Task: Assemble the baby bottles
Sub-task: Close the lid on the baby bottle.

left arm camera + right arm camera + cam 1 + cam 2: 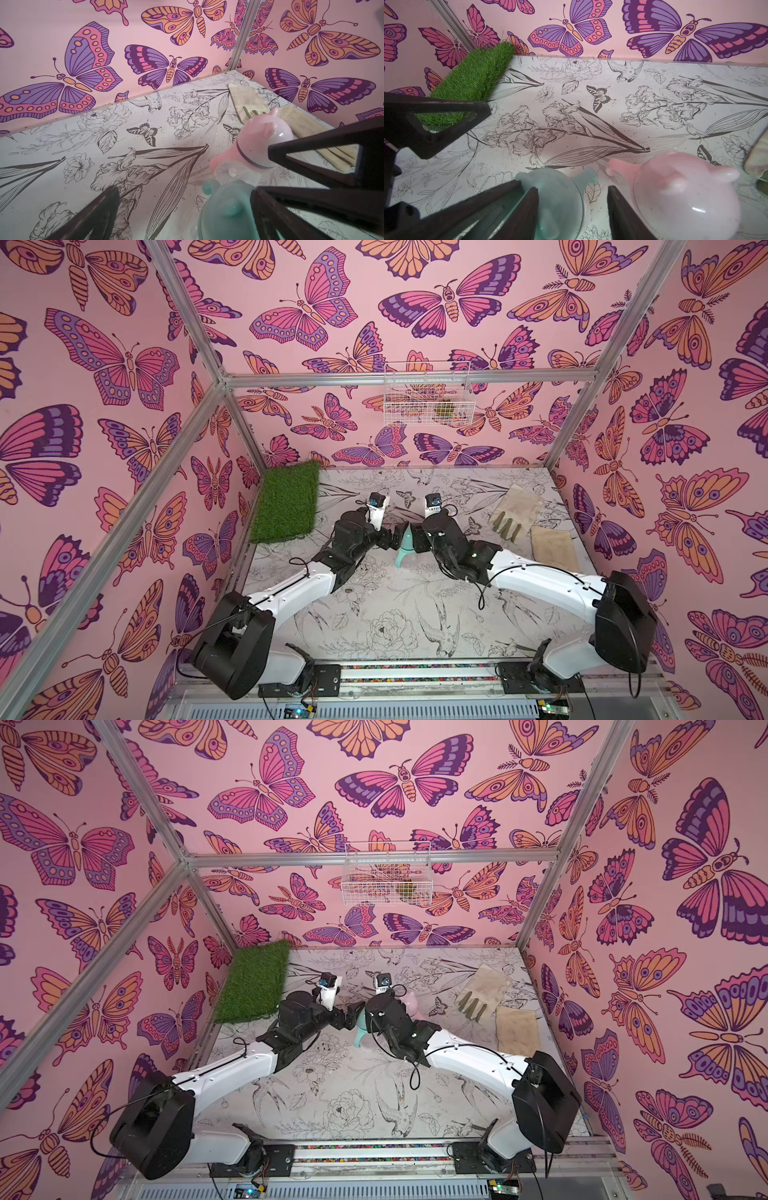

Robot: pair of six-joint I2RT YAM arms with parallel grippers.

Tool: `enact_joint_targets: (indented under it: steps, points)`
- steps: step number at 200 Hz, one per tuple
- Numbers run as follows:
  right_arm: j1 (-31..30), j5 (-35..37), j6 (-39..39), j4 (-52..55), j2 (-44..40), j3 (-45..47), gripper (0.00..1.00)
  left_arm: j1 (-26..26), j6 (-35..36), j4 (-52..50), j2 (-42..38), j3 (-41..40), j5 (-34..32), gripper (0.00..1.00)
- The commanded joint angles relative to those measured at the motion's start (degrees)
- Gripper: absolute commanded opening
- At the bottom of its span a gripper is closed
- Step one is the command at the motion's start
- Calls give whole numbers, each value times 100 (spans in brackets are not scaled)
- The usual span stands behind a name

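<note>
The teal baby bottle point(405, 549) stands upright mid-table with its eared dome cap on, and both arms meet over it. My right gripper point(573, 188) is open and straddles the teal cap point(560, 199). One finger touches the dome, and the other stands apart from it with bare table between. My left gripper point(186, 190) is wide open, with the teal cap point(224, 212) close to one of its fingers. The pink baby bottle point(412, 1002), capped and upright, stands just behind the right gripper. Its pink cap point(685, 197) lies outside the right jaws.
A green grass mat point(286, 502) lies at the back left. Two beige gloves point(515, 506) point(552, 547) lie at the right. A white wire basket point(428, 396) hangs on the back wall. Butterfly-patterned walls close in three sides.
</note>
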State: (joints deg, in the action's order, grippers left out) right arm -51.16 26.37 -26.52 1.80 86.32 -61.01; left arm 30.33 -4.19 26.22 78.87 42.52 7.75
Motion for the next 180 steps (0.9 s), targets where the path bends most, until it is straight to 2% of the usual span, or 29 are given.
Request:
enact_joint_targets:
  steps: [1,84,162,180]
  points:
    - [-49,136,-122,-50,108,72,54,-27,-75,181,35,94,86,99]
    - [-149,403,-195,-97,220,230,53,25,-163,191,296,125,-20,97]
    - [-289,659,-374,-220,333,517,42,176,-210,-33,209,2,-245,91]
    - [-298,650,-461,-292,606,594,40,267,-123,-170,208,24,-349,90]
